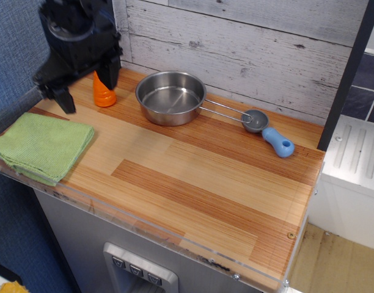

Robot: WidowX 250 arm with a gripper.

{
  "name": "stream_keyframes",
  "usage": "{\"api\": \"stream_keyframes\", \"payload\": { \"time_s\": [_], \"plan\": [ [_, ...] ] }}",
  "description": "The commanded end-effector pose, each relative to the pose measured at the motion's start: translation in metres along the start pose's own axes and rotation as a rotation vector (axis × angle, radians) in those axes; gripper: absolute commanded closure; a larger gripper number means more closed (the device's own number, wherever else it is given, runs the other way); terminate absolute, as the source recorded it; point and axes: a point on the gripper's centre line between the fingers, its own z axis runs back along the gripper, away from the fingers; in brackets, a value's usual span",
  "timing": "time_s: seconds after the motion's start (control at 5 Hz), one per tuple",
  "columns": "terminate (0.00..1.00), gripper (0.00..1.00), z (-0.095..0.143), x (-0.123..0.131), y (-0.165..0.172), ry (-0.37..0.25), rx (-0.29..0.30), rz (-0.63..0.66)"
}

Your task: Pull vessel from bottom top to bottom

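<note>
The vessel is a round shallow steel pan standing empty at the back of the wooden counter, its thin wire handle pointing right. My black gripper hangs at the back left, above the counter, well left of the pan. Its two fingers are spread apart and hold nothing. The left fingertip is near the green cloth, the right one in front of the orange cone.
An orange cone stands just left of the pan, partly behind my gripper. A folded green cloth lies at the front left. A small grey scoop with a blue handle lies by the pan handle's end. A plank wall backs the counter.
</note>
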Motion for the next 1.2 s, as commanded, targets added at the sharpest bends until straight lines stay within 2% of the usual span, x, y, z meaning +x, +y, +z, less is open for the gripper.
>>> {"api": "stream_keyframes", "payload": {
  "time_s": [0.0,0.4,0.6,1.0],
  "plan": [
    [0.0,0.0,-0.02,-0.001,-0.032,-0.01,-0.055,-0.019],
    [0.0,0.0,-0.04,0.001,-0.062,-0.022,-0.147,-0.05],
    [0.0,0.0,-0.04,-0.004,-0.08,-0.032,-0.175,-0.058],
    [0.0,0.0,-0.054,-0.02,-0.091,0.035,-0.244,-0.09]
  ]
}}
